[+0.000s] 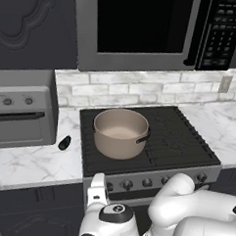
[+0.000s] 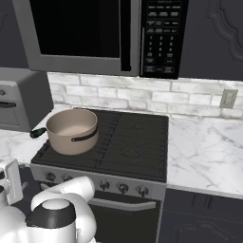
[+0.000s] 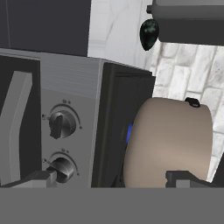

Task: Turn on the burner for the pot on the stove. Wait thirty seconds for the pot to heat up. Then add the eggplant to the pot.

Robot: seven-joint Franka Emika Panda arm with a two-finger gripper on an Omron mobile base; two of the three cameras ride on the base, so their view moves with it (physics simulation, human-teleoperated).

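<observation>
Both base views look forward and down from behind the arm, one from its left, one from its right, sharing the stove, the pot and the marble worktop. The hand view, rolled sideways, sits close to the stove's front knobs.

My tan pot sits upright on the black stove, left of center, dark handle pointing right. The glossy black eggplant lies on the counter just left of the stove.
</observation>
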